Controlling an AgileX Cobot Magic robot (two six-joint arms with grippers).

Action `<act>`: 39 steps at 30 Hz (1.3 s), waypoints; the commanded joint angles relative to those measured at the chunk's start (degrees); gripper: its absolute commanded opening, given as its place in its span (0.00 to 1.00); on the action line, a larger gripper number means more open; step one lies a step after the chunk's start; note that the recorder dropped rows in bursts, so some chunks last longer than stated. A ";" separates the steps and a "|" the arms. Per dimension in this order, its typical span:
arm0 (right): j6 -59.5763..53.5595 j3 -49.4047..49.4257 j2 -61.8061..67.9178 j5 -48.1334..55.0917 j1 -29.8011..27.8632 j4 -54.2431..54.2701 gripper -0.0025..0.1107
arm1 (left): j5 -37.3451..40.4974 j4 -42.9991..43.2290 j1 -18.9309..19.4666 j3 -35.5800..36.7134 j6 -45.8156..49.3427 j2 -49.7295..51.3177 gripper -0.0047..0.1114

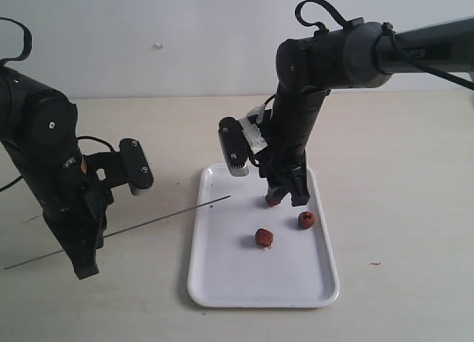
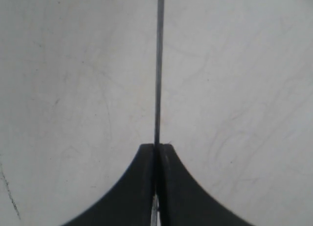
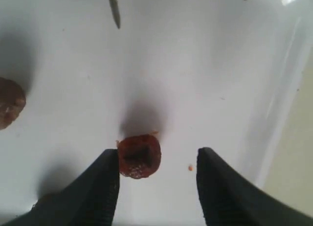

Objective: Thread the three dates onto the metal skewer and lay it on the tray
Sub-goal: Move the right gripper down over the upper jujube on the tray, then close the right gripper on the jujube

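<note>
Starting with the exterior view: the metal skewer [image 1: 148,225] is held in the left jaws at the left of the table [image 1: 415,172]. It slants from near-left to far-right, with its tip over the left rim of the tray [image 1: 222,286]. All three dates are seen on the tray. The far date [image 1: 273,202] lies between the right jaws, which stand low over the tray's far part. The right date [image 1: 306,220] and the near date [image 1: 264,237] lie loose, a little nearer.

Left wrist view: the left jaws are pressed together on the skewer [image 2: 158,64], which runs straight out over bare table [image 2: 73,89].

Right wrist view: the right jaws are spread wide, straddling the far date [image 3: 139,156] on the tray [image 3: 220,64]. The date sits just beside one jaw and apart from the other, so it is not gripped. A second date [image 3: 10,103] is cut by the picture's edge; which of the other two it is cannot be told. The skewer's tip [image 3: 114,11] is seen beyond.
</note>
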 commanded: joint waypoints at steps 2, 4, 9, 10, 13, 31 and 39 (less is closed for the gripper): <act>1.99 -0.33 0.77 0.39 0.25 -0.26 0.45 | -0.17 -0.53 -0.09 0.21 0.13 -0.27 0.04; 1.99 -0.33 1.36 0.82 0.25 -0.26 0.45 | -0.04 -0.53 -0.09 0.21 0.13 -0.27 0.04; 1.99 -0.33 3.23 0.82 0.35 -0.64 0.45 | -0.04 -0.53 -0.09 0.21 0.13 -0.27 0.04; 1.99 -0.33 3.32 0.42 0.35 -0.62 0.45 | -0.04 -0.53 -0.09 0.21 0.13 -0.27 0.04; 2.11 -0.33 3.65 -0.72 0.35 -0.76 0.45 | -0.03 -0.53 -0.09 0.21 0.27 -0.27 0.04; 2.74 -0.33 3.77 -0.55 0.35 -3.41 0.40 | -0.03 -0.53 -0.09 0.21 0.27 -0.27 0.04; 2.50 -0.33 3.77 -0.24 0.35 -3.10 0.40 | -0.03 -0.53 -0.09 0.21 0.27 -0.27 0.04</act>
